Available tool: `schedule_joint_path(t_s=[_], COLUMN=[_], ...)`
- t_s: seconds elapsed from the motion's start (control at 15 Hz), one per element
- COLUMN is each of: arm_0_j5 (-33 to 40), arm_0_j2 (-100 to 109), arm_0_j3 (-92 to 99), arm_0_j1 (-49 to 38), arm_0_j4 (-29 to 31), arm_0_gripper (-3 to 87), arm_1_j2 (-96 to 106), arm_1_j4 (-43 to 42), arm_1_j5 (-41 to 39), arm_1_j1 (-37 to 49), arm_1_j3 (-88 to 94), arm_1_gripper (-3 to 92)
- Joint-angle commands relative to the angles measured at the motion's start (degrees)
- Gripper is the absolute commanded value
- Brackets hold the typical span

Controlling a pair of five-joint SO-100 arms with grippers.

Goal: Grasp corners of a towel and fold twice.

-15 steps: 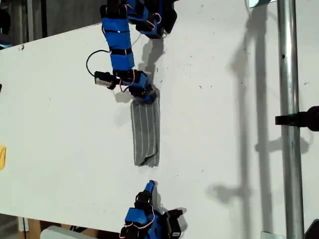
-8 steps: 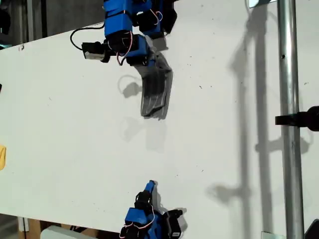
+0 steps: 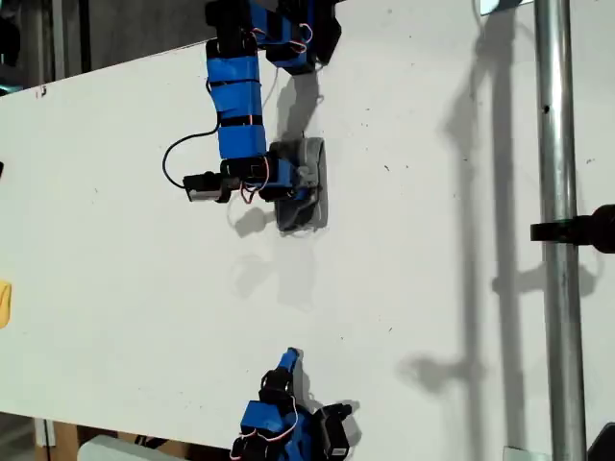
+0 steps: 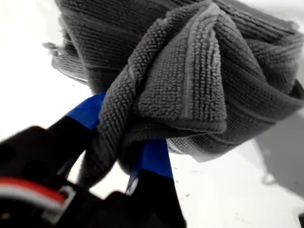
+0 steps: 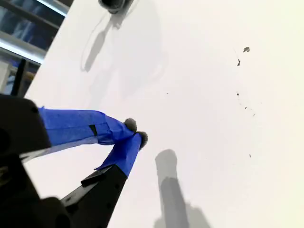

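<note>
- The thin grey striped towel (image 3: 304,184) lay bunched in a small folded heap on the white desk (image 3: 432,288), towards the upper middle of the exterior view; in the first wrist view its ribbed cloth (image 4: 199,80) filled most of the picture.
- My first tool (image 4: 126,137), blue-taped, was pinching a gathered edge of that cloth between its jaws, low at the desk; which of the corners it held I could not tell.
- My judgement: a second fold was in hand, the carried end being laid over the rest. The next move would call for letting go cleanly and pulling clear without dragging the top layer, as the heap looked rumpled rather than flat.
- My second tool (image 5: 135,133) had its tips pressed together on nothing, above bare desk, well apart from the towel, at the exterior view's lower edge (image 3: 288,363).
- A grey metal pole (image 3: 557,240) stood at the exterior view's right, clear of the work; nothing blocked the fold.
</note>
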Motion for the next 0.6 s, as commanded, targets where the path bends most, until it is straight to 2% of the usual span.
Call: schedule_joint_path(t_s=[0.0,0.07,0.2,0.33,0.4,0.47,0.53], arm_0_j5=[0.26,0.26,0.18,-1.32,-4.39,-7.47,-8.70], arm_0_j2=[0.00,0.00,0.00,0.00,0.00,0.00,0.00], arm_0_j3=[0.35,0.35,0.35,0.35,0.35,0.35,0.35], arm_0_j1=[-0.53,-0.53,-0.35,-0.35,-0.35,-0.35,0.18], arm_0_j4=[-0.35,-0.35,-0.35,0.00,0.62,1.58,1.85], arm_0_gripper=[-2.6,-2.6,-2.6,-2.4,-2.4,-2.4,-2.4], arm_1_j2=[4.39,7.65,14.50,23.20,28.92,35.16,42.54], arm_1_j4=[-8.00,-12.22,-13.71,-13.10,-12.48,-10.46,-7.56], arm_1_j5=[-5.27,-10.90,-13.54,-18.46,-20.30,-20.30,-18.81], arm_1_j1=[1.32,2.72,6.68,9.67,10.99,12.48,13.80], arm_1_j3=[-3.96,-3.87,-3.25,-2.29,-0.79,2.11,7.65], arm_1_gripper=[43.7,53.6,51.7,36.0,24.2,18.9,3.8])
